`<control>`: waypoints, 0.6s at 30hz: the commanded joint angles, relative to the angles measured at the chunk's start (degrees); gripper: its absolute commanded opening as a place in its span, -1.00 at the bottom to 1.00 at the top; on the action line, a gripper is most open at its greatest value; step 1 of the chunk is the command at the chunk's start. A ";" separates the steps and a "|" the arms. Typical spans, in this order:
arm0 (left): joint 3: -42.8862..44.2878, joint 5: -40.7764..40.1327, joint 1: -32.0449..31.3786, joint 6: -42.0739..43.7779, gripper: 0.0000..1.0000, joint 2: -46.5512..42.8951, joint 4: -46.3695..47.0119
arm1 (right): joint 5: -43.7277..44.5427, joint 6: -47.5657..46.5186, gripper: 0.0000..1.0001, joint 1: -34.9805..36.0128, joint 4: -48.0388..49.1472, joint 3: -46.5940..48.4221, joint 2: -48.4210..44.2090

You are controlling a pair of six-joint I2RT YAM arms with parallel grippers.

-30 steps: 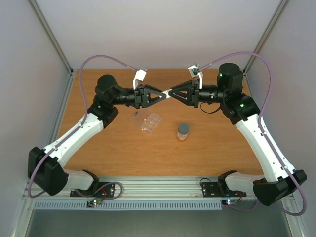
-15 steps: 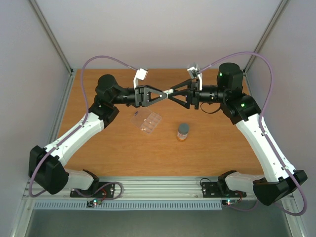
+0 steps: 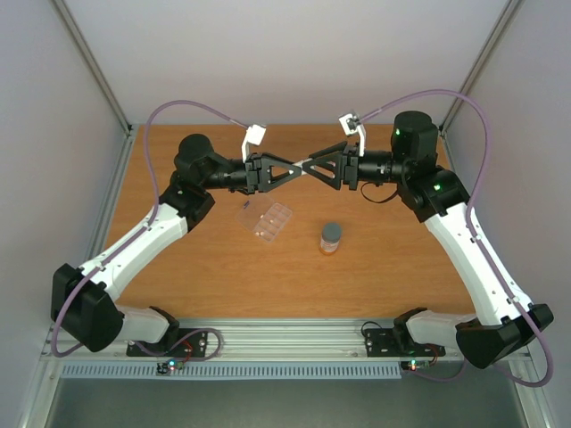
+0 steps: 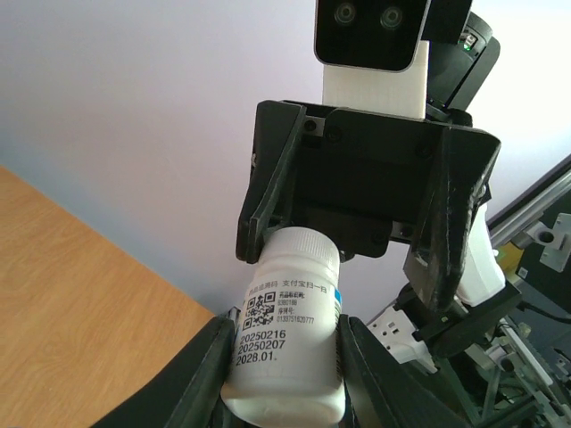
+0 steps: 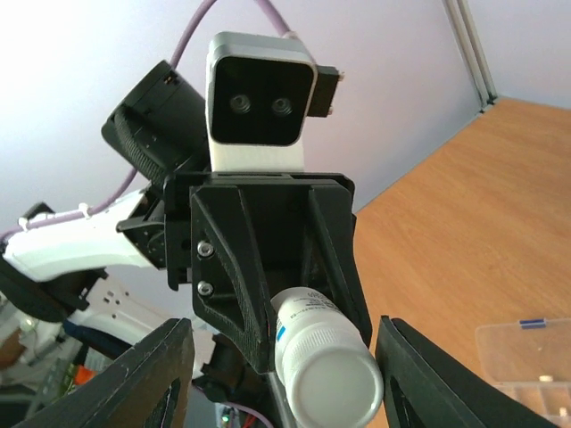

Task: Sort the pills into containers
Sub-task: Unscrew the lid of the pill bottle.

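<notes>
Though pill box (image 3: pixel 269 218) contents unclear — left tool (image 4: pixel 285 343) pinching white bottle (image 4: pixel 290 303), right tool (image 5: pixel 284 339) spread

White bottle (image 4: pixel 287 332) aloft — orange bottle (image 3: pixel 330 242) upright

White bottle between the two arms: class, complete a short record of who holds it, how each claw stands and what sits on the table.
Holder: left claw, shut on the white bottle
Right claw: open, fingers either side of the cap end
Bottle position: raised above the table
On table: clear pill box; small grey-capped bottle
</notes>
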 commanded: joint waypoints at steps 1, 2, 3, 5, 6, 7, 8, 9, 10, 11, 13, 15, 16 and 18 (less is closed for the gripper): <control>1.00 -1.93 0.25 3.16 -0.99 -1.58 -0.07 | 0.80 8.57 0.16 -0.99 2.26 0.96 0.16; 0.92 -2.02 0.25 3.25 -0.99 -1.62 0.02 | 1.17 9.76 0.16 -1.07 2.29 0.82 0.32; 0.84 -2.16 0.25 3.34 -0.99 -1.66 0.12 | 1.53 10.88 0.17 -1.12 2.39 0.70 0.48; 0.77 -2.53 0.25 3.82 -0.99 -1.90 0.11 | 2.28 12.89 0.17 -1.19 2.41 0.59 0.55; 0.69 -2.75 0.25 4.16 -0.99 -2.07 -0.11 | 2.62 14.48 0.17 -1.35 2.45 0.47 0.58; 0.77 -3.15 0.25 4.89 -0.99 -2.29 -0.55 | 2.58 15.73 0.17 -1.38 2.68 0.35 0.56; 0.75 -3.63 0.25 5.55 -1.00 -2.55 -0.99 | 2.86 16.90 0.16 -1.46 2.34 0.41 0.61; 0.59 -4.03 0.25 6.41 -1.00 -2.92 -1.08 | 3.33 17.99 0.16 -1.47 1.88 0.41 0.67; 0.52 -4.48 0.25 7.21 -1.00 -3.20 -1.07 | 3.55 18.87 0.16 -1.47 1.48 0.29 0.79; 0.62 -4.64 0.25 7.71 -0.99 -3.43 -1.25 | 4.23 19.70 0.15 -1.47 0.60 0.13 0.79; 0.91 -4.74 0.25 8.69 -1.00 -3.43 -1.87 | 3.99 21.62 0.14 -1.49 1.44 -0.84 0.43; 1.31 -4.79 0.16 10.37 -0.99 -3.32 -3.30 | 3.20 24.39 0.12 -1.47 3.29 -2.59 -0.04; 1.41 -4.84 0.09 10.85 -0.99 -3.26 -3.92 | 2.73 25.85 0.11 -1.47 4.32 -3.19 -0.31; 1.71 -5.13 -0.13 12.57 -1.00 -3.04 -5.48 | 2.56 26.82 0.08 -1.47 4.75 -3.62 -0.51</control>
